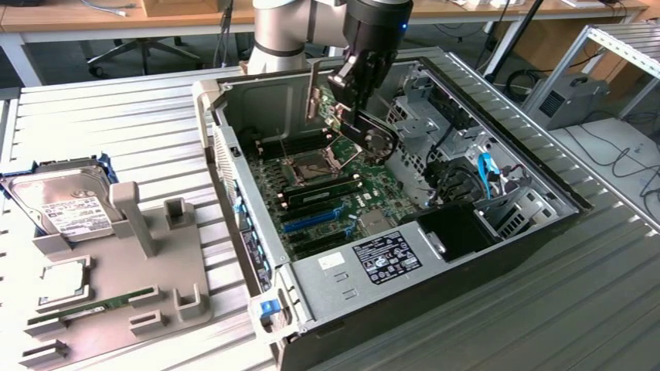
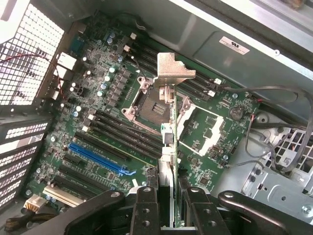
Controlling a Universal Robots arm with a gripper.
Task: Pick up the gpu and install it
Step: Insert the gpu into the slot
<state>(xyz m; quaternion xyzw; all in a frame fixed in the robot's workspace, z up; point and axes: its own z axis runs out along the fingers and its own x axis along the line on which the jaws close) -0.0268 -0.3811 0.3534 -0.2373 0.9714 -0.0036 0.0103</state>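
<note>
While hanging above the motherboard [image 1: 363, 176] and its CPU socket [image 2: 146, 98], inside the open computer case [image 1: 330, 297] at mid-desk, clear of every slot: the gpu [image 1: 373, 137], clenched edge-on between the fingers [image 2: 146, 215] of the gripper [image 2: 173, 215]. Well apart, by the desk's edge on the exterior view's left, a grey holder [image 1: 134, 232] with hard drive [image 1: 67, 205] and RAM stick [image 1: 93, 305].

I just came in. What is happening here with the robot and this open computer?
The robot arm's end effector is closed on the gpu and holds it on edge above the motherboard, inside the open computer case. The card is not yet seated, and the blue slot is free. A hard drive lies by the holder on the exterior view's left.
</note>
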